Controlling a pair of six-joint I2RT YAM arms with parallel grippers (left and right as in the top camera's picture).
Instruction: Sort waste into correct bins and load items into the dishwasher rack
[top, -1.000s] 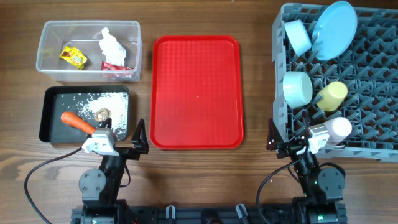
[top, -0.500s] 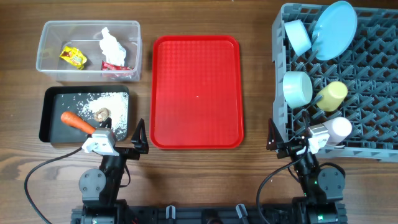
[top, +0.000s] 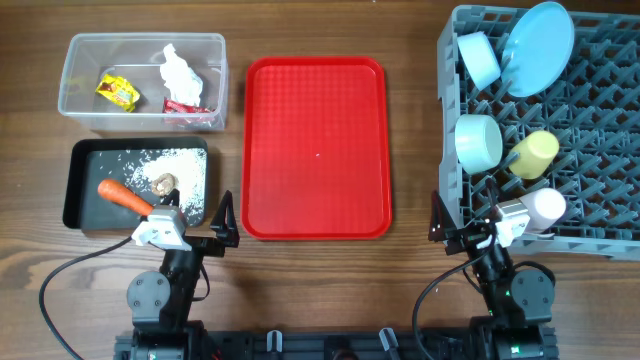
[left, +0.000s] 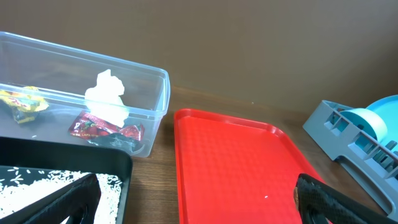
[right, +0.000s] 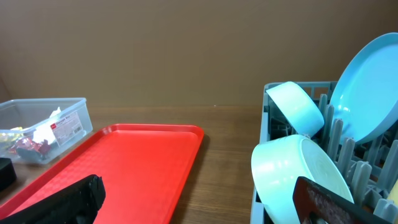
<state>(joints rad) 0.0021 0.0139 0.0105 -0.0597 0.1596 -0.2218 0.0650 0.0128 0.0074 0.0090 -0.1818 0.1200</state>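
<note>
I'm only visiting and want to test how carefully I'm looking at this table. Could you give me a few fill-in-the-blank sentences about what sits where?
1. The carrot lies in the ____ tray, next to the rice.
2. The clear tub holds wrappers and a crumpled white ____.
3. The big blue plate stands in the grey ____.
Missing words: black; tissue; rack.
</note>
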